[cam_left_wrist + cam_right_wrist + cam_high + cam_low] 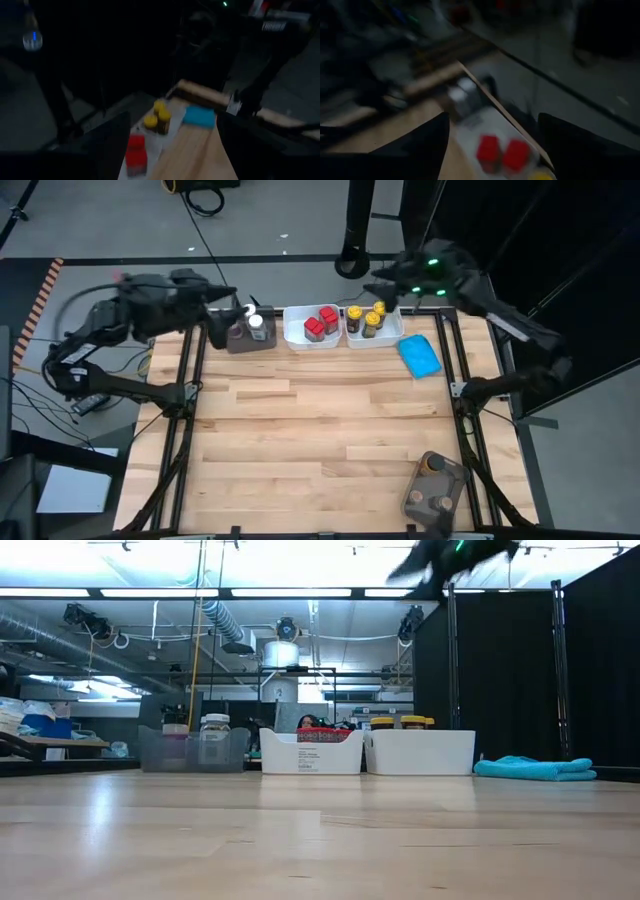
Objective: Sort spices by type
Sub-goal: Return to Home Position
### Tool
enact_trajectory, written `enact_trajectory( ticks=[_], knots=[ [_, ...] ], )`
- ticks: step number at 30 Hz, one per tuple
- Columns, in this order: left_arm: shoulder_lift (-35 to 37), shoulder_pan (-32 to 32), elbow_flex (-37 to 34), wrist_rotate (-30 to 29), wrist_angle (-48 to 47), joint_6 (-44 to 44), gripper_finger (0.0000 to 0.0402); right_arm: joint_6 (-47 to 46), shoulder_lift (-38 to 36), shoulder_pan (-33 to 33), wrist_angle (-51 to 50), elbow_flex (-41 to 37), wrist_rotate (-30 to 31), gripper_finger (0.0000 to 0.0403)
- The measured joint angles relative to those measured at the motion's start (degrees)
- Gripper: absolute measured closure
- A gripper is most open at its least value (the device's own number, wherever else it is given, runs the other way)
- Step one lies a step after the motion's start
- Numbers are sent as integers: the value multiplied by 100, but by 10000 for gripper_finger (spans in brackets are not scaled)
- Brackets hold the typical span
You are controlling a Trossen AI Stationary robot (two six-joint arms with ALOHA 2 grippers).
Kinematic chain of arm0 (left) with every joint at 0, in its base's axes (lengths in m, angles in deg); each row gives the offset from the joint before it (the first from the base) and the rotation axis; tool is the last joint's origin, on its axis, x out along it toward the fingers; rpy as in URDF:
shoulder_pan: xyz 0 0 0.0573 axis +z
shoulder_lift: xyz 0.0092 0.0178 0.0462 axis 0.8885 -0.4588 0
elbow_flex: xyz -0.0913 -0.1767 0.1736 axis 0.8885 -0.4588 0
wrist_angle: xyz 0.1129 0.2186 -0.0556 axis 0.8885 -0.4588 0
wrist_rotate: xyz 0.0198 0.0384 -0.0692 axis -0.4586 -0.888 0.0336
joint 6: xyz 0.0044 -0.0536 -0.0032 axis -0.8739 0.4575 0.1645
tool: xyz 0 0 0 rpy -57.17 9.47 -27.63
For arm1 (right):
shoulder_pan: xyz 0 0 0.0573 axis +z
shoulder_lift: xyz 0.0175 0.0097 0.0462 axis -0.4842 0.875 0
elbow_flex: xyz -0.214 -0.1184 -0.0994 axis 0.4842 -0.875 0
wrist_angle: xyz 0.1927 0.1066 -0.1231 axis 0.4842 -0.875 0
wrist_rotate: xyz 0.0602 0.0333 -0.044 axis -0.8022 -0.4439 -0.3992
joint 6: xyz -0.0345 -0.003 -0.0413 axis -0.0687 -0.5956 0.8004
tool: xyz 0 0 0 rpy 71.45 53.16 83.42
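Yellow round-lid spice jars point(373, 316) sit in the white rectangular tub point(391, 338) next to a blue cloth point(420, 355). Red square-cap jars point(320, 322) are in the adjacent white tub point(296, 339), and a white-cap jar point(256, 322) is in the grey translucent bin point(238, 341). Left gripper point(232, 308) is by that bin, fingers apart, empty; right gripper point(385, 278) is raised high behind the yellow-lid tub, fingers apart, empty.

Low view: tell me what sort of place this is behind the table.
Most likely a robotics lab or workshop in an industrial-style hall. Exposed ducting and long strip lights run under a bare ceiling, and black panels stand beside the wooden table.
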Motion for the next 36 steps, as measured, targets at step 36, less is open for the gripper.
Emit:
enact_trajectory(
  ticks=[36],
  knots=[
    [3135, 0, -5185, 4791, 4756, 949, 100, -2177, -4747, 2663, 5102, -5969, 19, 98]
  ],
)
